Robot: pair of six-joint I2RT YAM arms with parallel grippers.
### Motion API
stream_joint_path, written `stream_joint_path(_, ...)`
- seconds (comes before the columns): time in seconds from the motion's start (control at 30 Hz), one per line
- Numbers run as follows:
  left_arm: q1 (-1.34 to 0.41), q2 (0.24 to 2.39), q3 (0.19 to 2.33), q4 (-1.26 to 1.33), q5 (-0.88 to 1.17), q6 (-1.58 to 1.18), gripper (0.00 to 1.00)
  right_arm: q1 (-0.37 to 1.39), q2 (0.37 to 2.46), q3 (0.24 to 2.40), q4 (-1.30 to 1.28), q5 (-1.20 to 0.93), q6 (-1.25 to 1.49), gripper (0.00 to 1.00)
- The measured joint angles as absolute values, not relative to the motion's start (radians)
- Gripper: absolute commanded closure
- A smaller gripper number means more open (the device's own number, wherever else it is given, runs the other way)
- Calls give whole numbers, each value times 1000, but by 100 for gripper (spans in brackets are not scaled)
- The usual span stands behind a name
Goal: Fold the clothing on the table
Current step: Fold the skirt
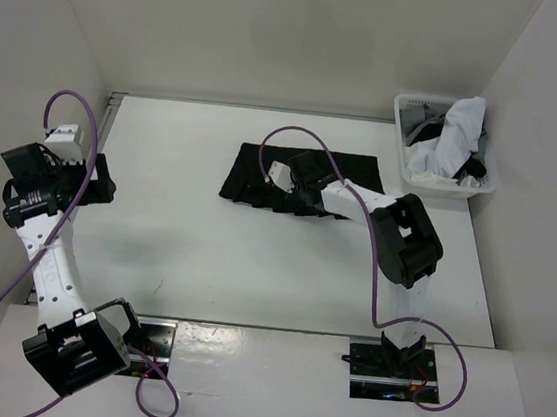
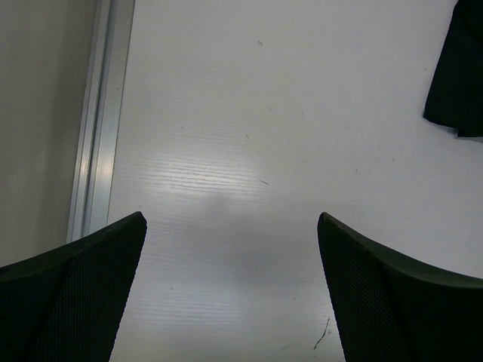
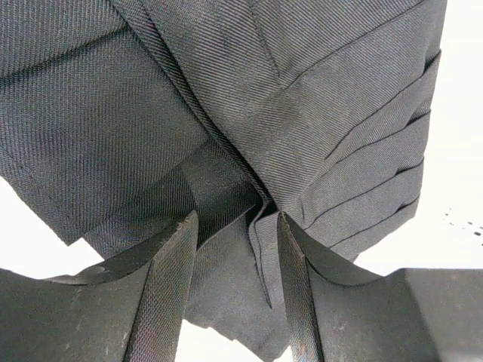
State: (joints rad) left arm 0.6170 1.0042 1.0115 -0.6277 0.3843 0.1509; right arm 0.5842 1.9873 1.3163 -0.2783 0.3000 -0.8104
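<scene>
Pair of white-and-black arms trailing purple cables.
White link shells on left arm (image 1: 51, 263) and right arm (image 1: 355, 199), blocky black joint housings at each bend; one purple cable (image 1: 70, 94) arcing at upper left, second cable (image 1: 302, 131) arcing near frame centre; black base plates (image 1: 365, 374) with red wiring along bottom edge; dark gripper fingers (image 2: 68, 302), finely mesh-textured, filling lower corners of left wrist view.

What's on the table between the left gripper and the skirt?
Nothing: only bare table separates the left gripper from the skirt, as the top and left wrist views show.
</scene>
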Motion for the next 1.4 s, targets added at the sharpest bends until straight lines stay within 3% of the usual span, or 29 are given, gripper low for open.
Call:
stream_joint_path(0.43, 617, 1000, 1011, -628, 392, 151, 0, 577, 1987, 1317, -276, 300, -801, 54)
stream_joint_path(0.77, 618, 997, 1011, -628, 395, 151, 0, 577, 2003, 1341, -268, 300, -781, 44)
stream_joint_path(1.1, 626, 988, 1011, -628, 399, 152, 0, 577, 2019, 1363, -258, 300, -774, 44)
stream_joint_path(1.3, 626, 988, 1011, -628, 399, 152, 0, 577, 2019, 1376, -254, 298, -767, 60)
stream_joint_path(1.4, 626, 988, 1011, -628, 405, 152, 0, 577, 2019, 1385, -254, 296, -761, 72)
